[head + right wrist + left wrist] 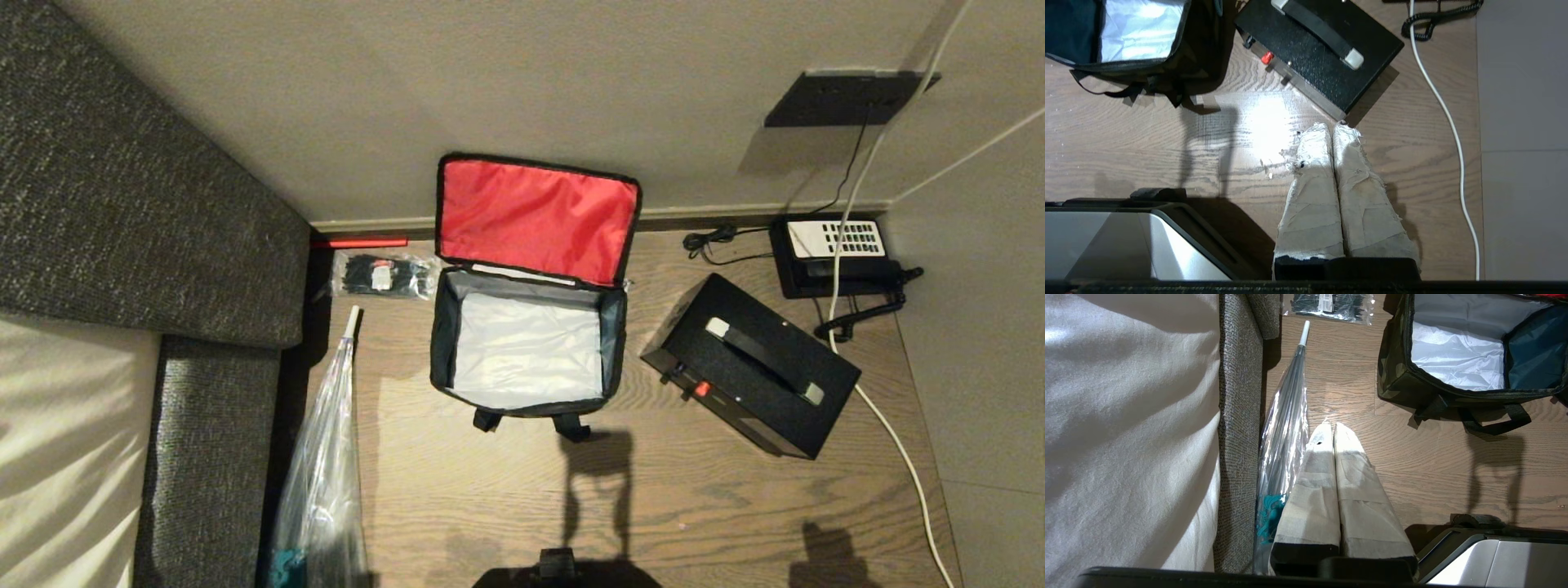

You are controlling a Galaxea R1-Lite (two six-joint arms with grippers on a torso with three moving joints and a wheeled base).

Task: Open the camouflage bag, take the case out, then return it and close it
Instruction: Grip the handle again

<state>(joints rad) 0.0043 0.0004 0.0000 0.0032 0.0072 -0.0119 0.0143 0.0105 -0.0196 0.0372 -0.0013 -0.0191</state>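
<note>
Now, step: camouflage bag point(457, 359) stood open, case point(751, 376) out beside it.
Grippers: my right gripper point(1333, 130) and left gripper point(1331, 428) pressed together, empty.
Next: I judged returning the case.

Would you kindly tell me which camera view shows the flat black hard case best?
The head view: the whole flat black hard case lies on the wooden floor, strap handle up, right of the open bag. The right wrist view crops its far end; the left wrist view misses it.
</note>
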